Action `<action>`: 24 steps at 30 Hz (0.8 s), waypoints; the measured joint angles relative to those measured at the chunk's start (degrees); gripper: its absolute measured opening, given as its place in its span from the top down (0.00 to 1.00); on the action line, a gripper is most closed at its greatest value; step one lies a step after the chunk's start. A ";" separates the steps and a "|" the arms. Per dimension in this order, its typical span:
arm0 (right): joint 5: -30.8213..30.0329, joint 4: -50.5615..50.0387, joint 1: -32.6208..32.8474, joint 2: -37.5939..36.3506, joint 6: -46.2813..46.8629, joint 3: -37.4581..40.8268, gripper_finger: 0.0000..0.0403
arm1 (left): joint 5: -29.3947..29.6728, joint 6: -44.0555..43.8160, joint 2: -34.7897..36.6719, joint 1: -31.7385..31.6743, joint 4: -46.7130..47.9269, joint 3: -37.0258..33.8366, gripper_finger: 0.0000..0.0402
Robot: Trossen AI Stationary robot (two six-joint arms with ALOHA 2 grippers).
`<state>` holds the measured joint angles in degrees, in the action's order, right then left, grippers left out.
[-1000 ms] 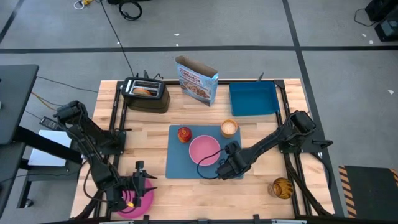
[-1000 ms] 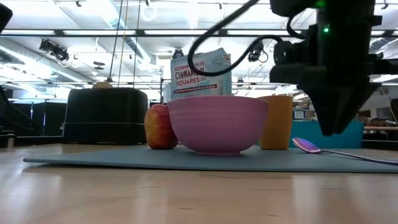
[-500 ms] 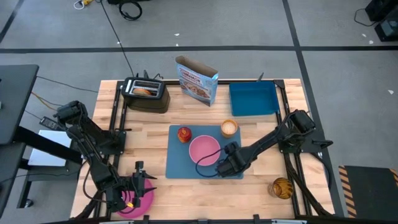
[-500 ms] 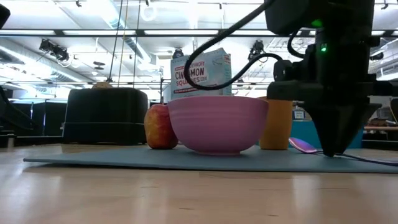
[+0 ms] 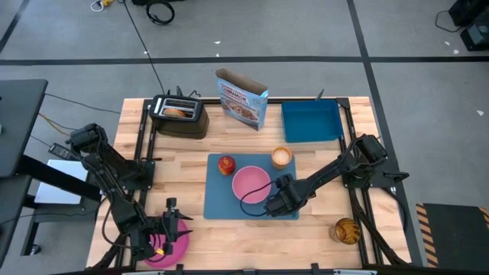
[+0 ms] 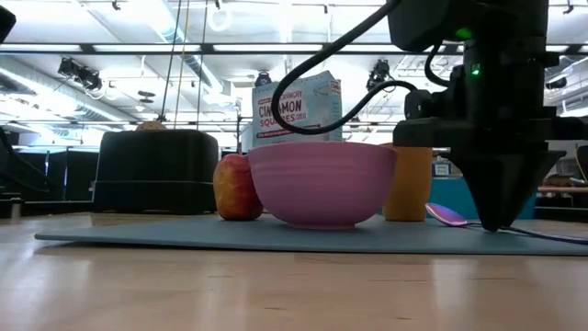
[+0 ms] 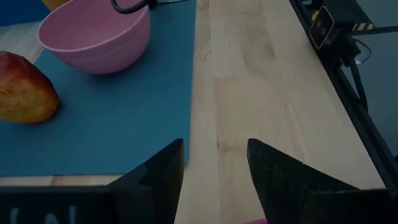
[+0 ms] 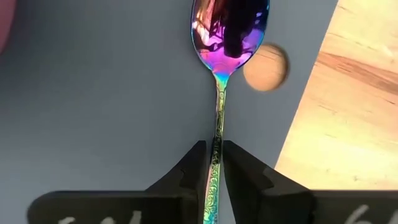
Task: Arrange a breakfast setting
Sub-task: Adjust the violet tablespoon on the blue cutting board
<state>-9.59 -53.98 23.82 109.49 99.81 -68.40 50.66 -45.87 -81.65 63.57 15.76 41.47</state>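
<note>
On the blue placemat [image 5: 229, 200], our right gripper [image 8: 214, 163] stands low over the spoon [image 8: 219, 93], its two dark fingers [image 8: 193, 167] drawn in against either side of the slim handle, so that we read the tool as pinched between them. The right wrist view shows what matters: the spoon's long axis runs straight out ahead of the gripper, handle under the fingers, iridescent bowl end farthest from the wrist, lying flat on the mat close to the mat's edge where the bare wooden table [image 8: 354, 112] begins. We cannot see any gap under the spoon, so whether it is lifted clear of the mat is beyond us. From overhead, the right arm [image 5: 328, 176] reaches in from the table's right side on a slant, its gripper down at the mat's near right corner, just beside the pink bowl [image 5: 251, 184]; the low view has that gripper's tapered tip meeting the mat beside the bowl, with the spoon's bowl end [image 6: 447, 214] poking out next to it. The apple [image 5: 226, 165] sits on the mat's far left part and the tan cup [image 5: 282, 157] at its far right corner, both apart from the gripper. Our left gripper [image 7: 214, 168] waits with fingers spread at the table's near left, over the pink plate [image 5: 174, 250], well apart from the spoon; the right arm is plainly the nearer. In our judgement any shift of the spoon should follow its handle line, parallel to the mat's right edge.
</note>
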 joint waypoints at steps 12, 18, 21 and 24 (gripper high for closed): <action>1.77 -0.13 -0.40 -0.01 7.17 -0.04 0.92 | -1.62 0.27 0.00 0.06 -1.86 0.07 0.54; 2.24 -0.33 -0.40 -0.02 10.18 -0.07 0.91 | -2.89 0.42 0.00 0.06 -1.80 0.07 0.54; 2.17 -0.54 -0.89 -0.02 13.25 -0.07 0.92 | -2.92 0.39 0.00 0.06 -1.82 0.07 0.54; 2.18 -0.52 -1.52 -0.07 14.02 -0.07 0.92 | -3.13 0.39 0.00 0.06 -1.83 0.07 0.54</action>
<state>-7.41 -54.50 22.30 109.43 113.83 -68.47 47.53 -45.47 -81.65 63.64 13.92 41.54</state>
